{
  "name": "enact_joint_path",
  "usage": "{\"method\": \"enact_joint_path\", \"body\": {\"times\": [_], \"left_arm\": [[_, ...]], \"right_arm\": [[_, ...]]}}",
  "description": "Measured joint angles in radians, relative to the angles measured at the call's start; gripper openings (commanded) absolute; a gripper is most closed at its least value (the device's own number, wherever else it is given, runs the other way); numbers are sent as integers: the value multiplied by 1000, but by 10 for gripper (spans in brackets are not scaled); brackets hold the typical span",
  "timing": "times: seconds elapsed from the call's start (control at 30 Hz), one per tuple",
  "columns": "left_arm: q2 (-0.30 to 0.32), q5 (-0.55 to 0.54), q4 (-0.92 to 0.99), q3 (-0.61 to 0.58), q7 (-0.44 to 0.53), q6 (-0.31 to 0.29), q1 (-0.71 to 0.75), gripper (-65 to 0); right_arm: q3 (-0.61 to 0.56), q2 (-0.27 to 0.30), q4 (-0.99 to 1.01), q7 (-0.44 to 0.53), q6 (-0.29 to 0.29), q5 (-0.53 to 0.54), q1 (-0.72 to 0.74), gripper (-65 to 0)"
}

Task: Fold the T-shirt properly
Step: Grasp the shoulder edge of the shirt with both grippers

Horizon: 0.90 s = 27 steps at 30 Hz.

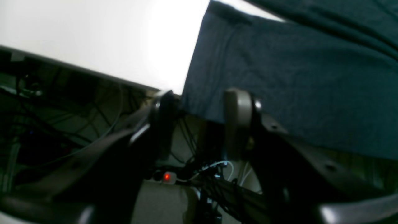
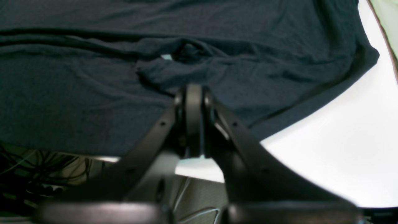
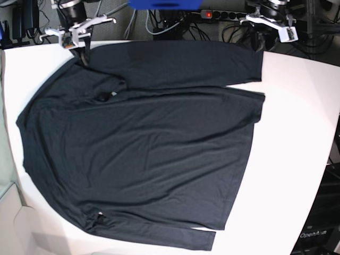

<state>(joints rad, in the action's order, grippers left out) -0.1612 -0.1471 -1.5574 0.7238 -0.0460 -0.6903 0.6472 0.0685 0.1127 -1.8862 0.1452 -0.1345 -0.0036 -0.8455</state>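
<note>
The T-shirt (image 3: 143, 138) lies spread on the white table (image 3: 297, 133). Left gripper (image 1: 199, 124) fingers are spread, empty; right gripper (image 2: 193, 93) fingers are pressed together.

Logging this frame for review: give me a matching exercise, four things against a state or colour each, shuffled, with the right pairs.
Column one:
1. left end effector
2. right end effector
3. T-shirt
4. table

Column two:
A. white
B. fingers pressed together at the near edge of the cloth
C. fingers apart, nothing between them, at a corner of the cloth
D. very dark, spread nearly flat, one sleeve folded across the top

Pairs: 1-C, 2-B, 3-D, 4-A
</note>
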Motion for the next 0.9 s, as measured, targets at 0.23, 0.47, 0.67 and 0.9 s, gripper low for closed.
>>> {"method": "enact_joint_path", "body": {"times": [0.23, 0.47, 0.67, 0.9], "left_arm": [[0, -3, 40, 0, 5, -2, -31, -392], [0, -8, 54, 3, 17, -2, -41, -393], [0, -10, 63, 6, 21, -3, -51, -393], [0, -43, 134, 14, 77, -11, -69, -394]], "right_arm": [[1, 0, 0, 1, 0, 0, 0, -650], [2, 0, 0, 0, 0, 0, 0, -650], [2, 0, 0, 0, 0, 0, 0, -650], [2, 0, 0, 0, 0, 0, 0, -650]]}}
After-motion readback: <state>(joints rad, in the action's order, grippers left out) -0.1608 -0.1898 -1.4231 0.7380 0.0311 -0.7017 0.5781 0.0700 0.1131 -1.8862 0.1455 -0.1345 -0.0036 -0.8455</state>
